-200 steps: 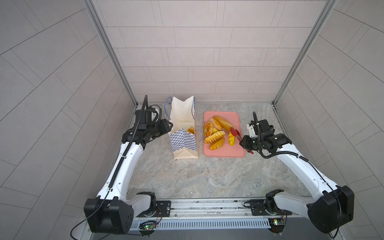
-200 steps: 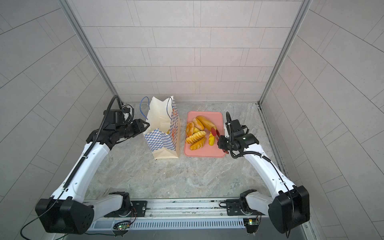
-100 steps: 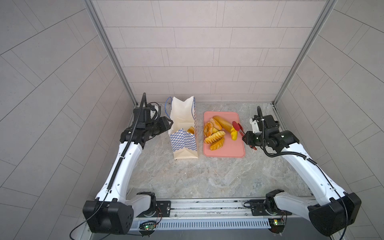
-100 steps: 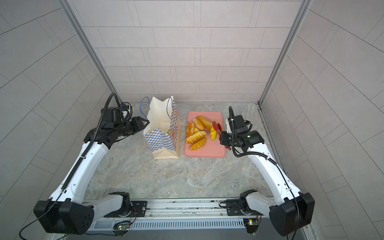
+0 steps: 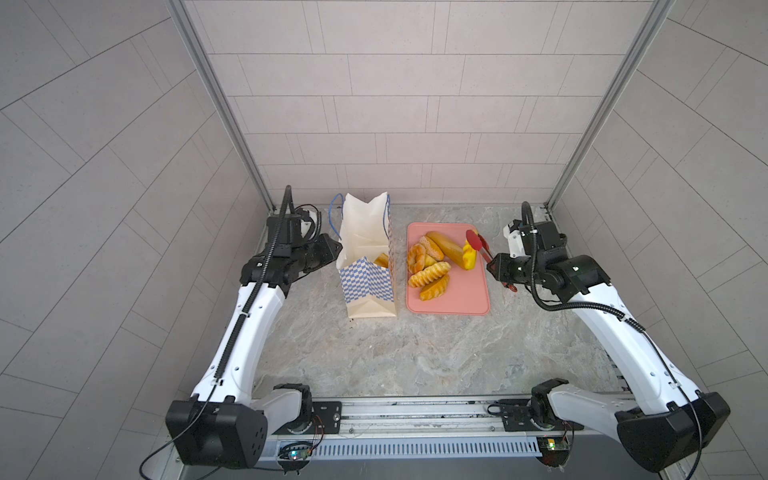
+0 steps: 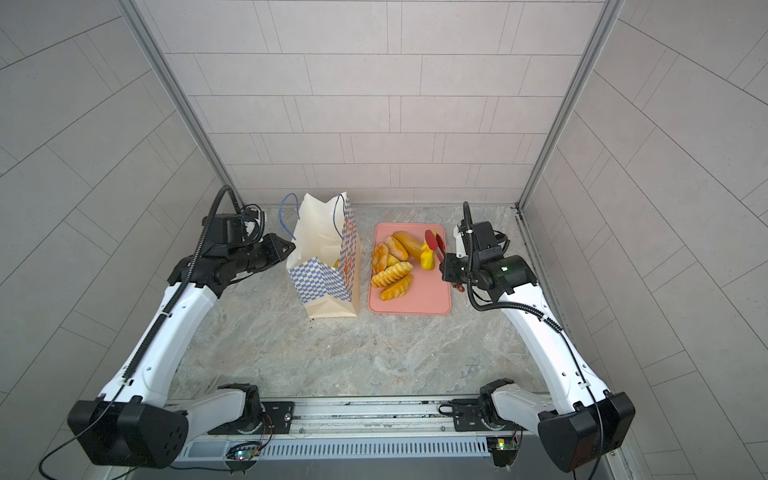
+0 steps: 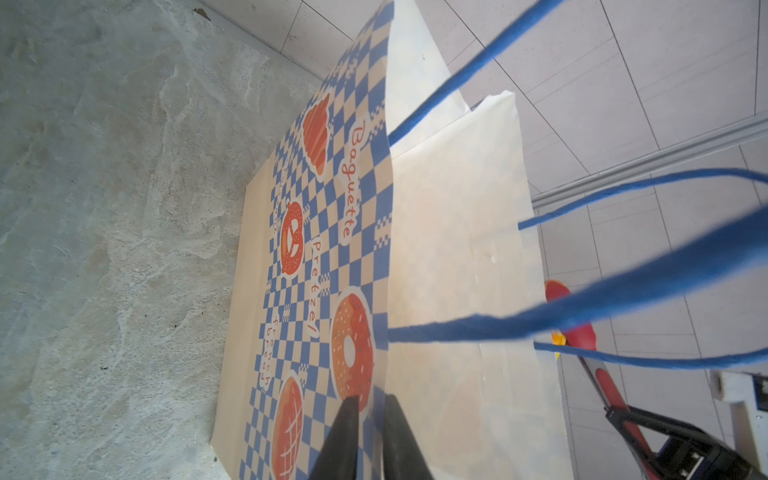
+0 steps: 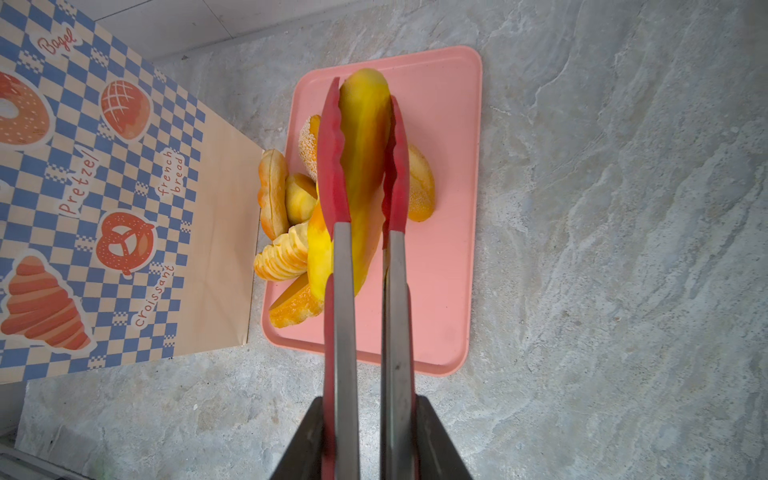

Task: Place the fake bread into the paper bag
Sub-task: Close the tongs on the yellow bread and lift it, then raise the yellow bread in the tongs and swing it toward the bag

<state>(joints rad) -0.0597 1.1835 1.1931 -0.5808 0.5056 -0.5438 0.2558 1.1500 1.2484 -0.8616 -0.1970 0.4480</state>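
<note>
With open marble table in front, the left gripper pinches the tall checkered cream paper bag at its left rim, while the right gripper clamps red tongs squeezing a glossy yellow-brown fake bread loaf above the flat pink tray.

surface: grey marbled slab
paper bag: stands upright on it, mouth open
pink tray: lies flat, just beside the paper bag
</note>
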